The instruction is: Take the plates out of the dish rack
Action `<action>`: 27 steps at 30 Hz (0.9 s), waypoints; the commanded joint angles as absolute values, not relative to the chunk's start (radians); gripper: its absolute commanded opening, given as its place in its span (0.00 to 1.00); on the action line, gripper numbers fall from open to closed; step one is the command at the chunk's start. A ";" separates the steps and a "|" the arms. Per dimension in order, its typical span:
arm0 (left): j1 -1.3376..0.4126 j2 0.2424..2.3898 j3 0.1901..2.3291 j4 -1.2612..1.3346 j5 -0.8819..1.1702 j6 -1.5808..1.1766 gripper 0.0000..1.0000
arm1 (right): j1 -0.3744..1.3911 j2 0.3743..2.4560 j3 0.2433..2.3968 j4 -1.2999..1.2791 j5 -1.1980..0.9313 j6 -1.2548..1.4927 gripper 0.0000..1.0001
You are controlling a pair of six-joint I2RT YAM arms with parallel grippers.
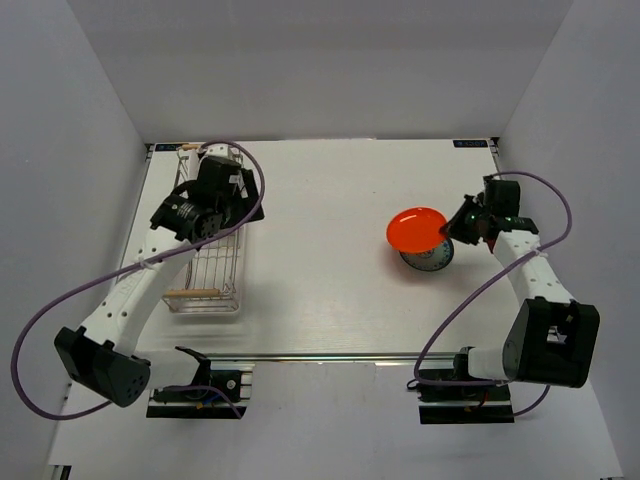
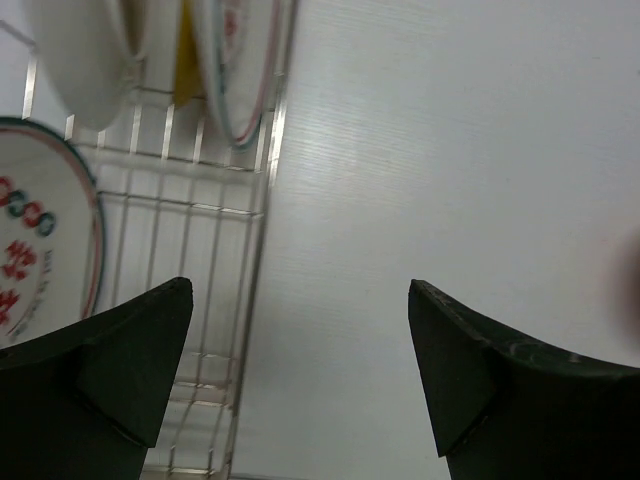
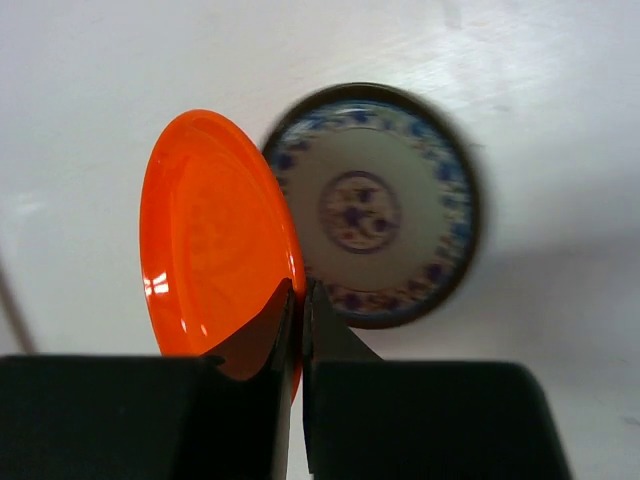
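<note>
Orange plate (image 3: pixel 215 235) is hanging on edge from the right gripper (image 3: pixel 297 290), whose jaws are clamping tight on its rim. It is hovering just above the blue plate (image 3: pixel 375 210), which is lying flat on the table (image 1: pixel 320 300) at the right side, well apart from the rack (image 1: pixel 215 275). The step in hand is looking like the setting-down of the orange plate, on or beside the blue one.

The left gripper (image 2: pixel 300 290) is hanging over the far half of the rack, its fingers standing wide apart and gripping nothing. Its wrist view is showing it sitting across the rack's side wire, half over bare table. Inside the rack a marked plate (image 2: pixel 40 250), white with red and green, is showing at the left. A ringed plate (image 2: pixel 240 70) is standing on edge farther on, with a sliver of a yellow plate (image 2: pixel 186 50) just beside it. So three at least seem to be waiting.

Next, the right arm is probably needing to tip its plate flat and lower it onto the blue one before letting go; released on edge, it could roll. The left arm is needing to shift inward, straddle one rim, then close.
</note>
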State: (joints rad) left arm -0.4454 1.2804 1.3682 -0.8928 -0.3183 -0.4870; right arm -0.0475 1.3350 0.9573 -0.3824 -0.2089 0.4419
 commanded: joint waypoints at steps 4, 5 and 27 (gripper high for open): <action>-0.443 1.174 1.367 -1.031 -0.571 -0.548 0.98 | -0.121 1.313 0.908 -0.373 0.070 0.453 0.00; -0.443 1.164 1.364 -1.029 -0.577 -0.549 0.98 | -0.124 1.313 0.888 -0.362 0.074 0.453 0.00; -0.443 1.103 1.339 -1.095 -0.684 -0.577 0.98 | -0.126 1.407 0.798 -0.225 -0.103 0.411 0.56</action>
